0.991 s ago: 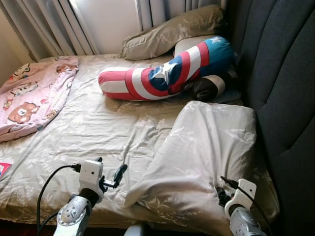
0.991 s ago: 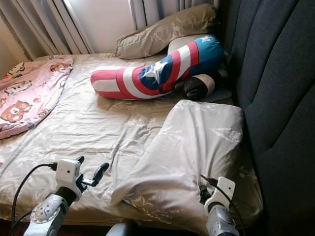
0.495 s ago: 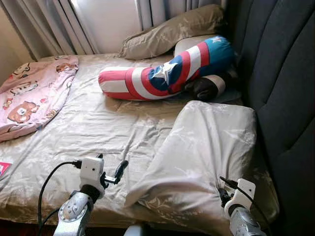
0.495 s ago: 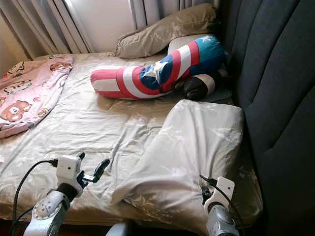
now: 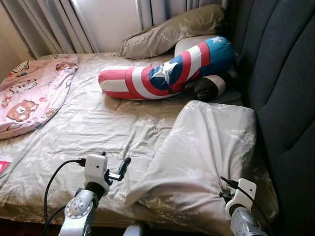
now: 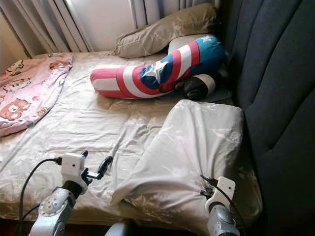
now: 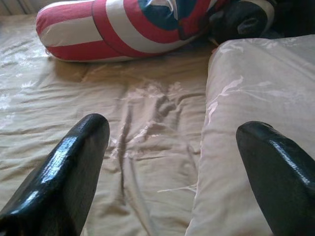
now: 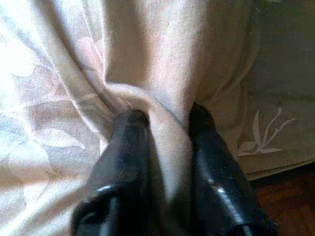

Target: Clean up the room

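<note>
Since approx. 1 s ago, left gripper [image 5: 122,169] has shifted toward the robot's right, closing on the near pillow's [image 5: 206,152] lower-left corner; right gripper [image 8: 165,147] and bedding unchanged. Left gripper: fingers spread wide, grasping nothing, hovering over the beige sheet [image 5: 93,132] just beside the pillow edge; wrist view shows one finger [image 7: 74,162] over sheet, the other over pillow. Right gripper: fingers pinched on a fold of the pillow's fabric at its near right edge, w/ cloth bunched between them. Near pillow lies at bed's right side, next to the dark padded headboard [image 5: 280,73], tilted, near corner overhanging toward the bed's front edge. Behind it: red/white/blue star-print bolster [image 5: 167,71] lying across the bed, a dark round cushion [image 5: 206,87] touching its right end, and a second beige pillow [image 5: 172,29] at the far side by the curtains [image 5: 54,24]. Pink cartoon blanket [image 5: 29,93] on bed's far left.
</note>
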Controlling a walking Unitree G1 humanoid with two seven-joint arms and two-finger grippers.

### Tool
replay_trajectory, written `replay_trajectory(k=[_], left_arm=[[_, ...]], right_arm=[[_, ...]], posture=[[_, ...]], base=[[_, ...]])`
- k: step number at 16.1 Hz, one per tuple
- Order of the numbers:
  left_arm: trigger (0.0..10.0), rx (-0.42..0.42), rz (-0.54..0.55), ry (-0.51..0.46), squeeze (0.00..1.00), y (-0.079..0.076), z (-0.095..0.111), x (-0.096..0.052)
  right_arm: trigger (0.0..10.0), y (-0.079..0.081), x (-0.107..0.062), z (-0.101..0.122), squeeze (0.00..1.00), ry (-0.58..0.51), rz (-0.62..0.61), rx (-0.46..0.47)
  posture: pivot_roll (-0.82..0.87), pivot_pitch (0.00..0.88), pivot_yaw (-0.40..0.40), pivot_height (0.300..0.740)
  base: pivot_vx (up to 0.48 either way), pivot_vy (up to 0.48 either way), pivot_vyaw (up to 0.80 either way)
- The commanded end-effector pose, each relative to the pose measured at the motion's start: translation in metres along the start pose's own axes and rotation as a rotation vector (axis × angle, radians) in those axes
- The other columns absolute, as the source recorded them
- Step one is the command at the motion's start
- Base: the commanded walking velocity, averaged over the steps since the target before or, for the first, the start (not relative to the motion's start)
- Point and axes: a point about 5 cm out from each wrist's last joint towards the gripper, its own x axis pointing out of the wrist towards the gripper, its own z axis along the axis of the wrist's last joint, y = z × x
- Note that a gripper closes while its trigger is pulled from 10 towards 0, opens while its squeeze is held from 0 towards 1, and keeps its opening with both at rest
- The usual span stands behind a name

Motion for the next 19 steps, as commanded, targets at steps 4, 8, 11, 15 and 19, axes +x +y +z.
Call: replay_trajectory(k=[4,8,11,15,19], left_arm=[[10.0,-0.001,0.011,-0.002,0.00,-0.001,-0.002,0.004],[10.0,-0.007,0.011,0.000,0.00,-0.001,-0.004,0.008],[10.0,-0.010,0.013,-0.004,0.00,-0.002,-0.004,0.013],[10.0,-0.016,0.015,-0.008,0.00,-0.004,-0.006,0.015],[10.0,-0.019,0.017,-0.012,0.00,-0.005,-0.008,0.016]], right_arm=[[0.0,-0.040,-0.003,0.001,0.00,0.004,-0.133,-0.007],[0.0,-0.098,-0.012,0.053,0.00,-0.194,-0.315,-0.064],[0.0,-0.126,-0.023,0.093,0.00,-0.349,-0.429,-0.120],[0.0,-0.129,-0.028,0.111,0.00,-0.422,-0.447,-0.167],[10.0,-0.104,-0.019,0.093,0.88,-0.401,-0.368,-0.170]], posture=[[0.03,0.012,0.088,0.661],[-0.01,0.005,0.083,0.661],[-0.03,0.002,0.075,0.661],[-0.03,0.001,0.068,0.661],[-0.02,0.000,0.065,0.661]], base=[[0.000,0.000,0.00],[0.000,0.000,0.00],[0.000,0.000,0.00],[0.000,0.000,0.00],[0.000,0.000,0.00]])
